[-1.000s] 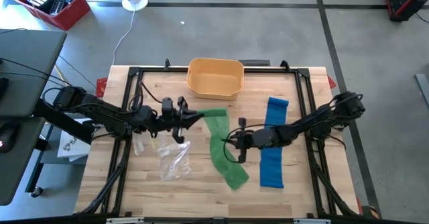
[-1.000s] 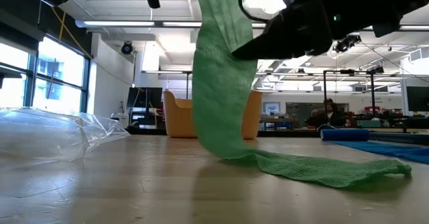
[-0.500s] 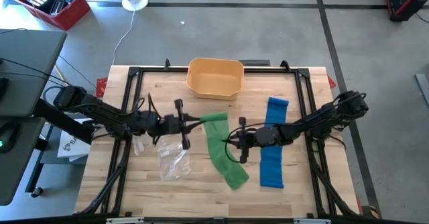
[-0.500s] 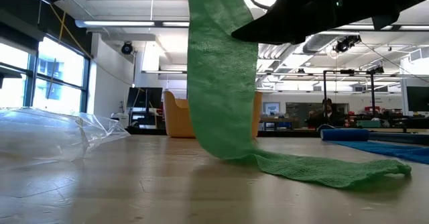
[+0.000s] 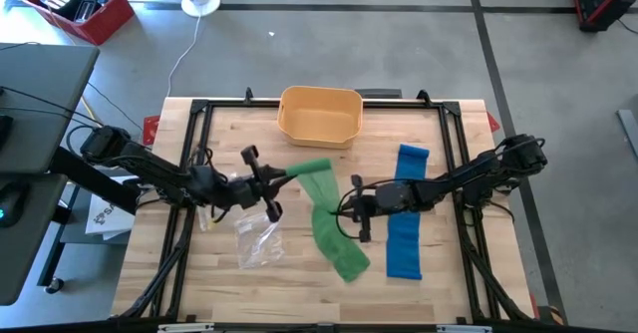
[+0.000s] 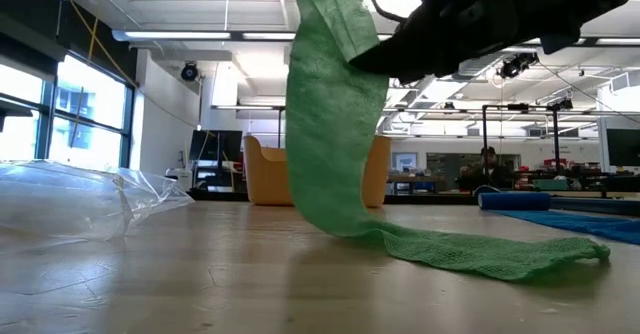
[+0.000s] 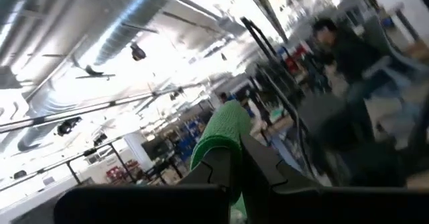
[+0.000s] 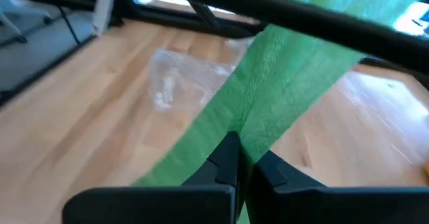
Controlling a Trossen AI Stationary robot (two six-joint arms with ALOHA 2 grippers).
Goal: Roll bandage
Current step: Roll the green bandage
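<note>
Evenly lit from overhead, soft short shadows on wooden surface (image 5: 299, 283). Bright ceiling strip lights (image 6: 200, 36) glaring in low view, windows (image 6: 60, 104) blown out. Left wrist view heavily motion-blurred, washed out. Right wrist view soft, green bandage (image 8: 281, 96) slightly blurred. High view sharp.

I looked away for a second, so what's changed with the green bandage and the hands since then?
The left hand, gripping the green bandage, has turned its wrist, twisting the strip's upper end. The right hand stays clamped mid-strip. Blue bandage, plastic bag and bin unmoved.
</note>
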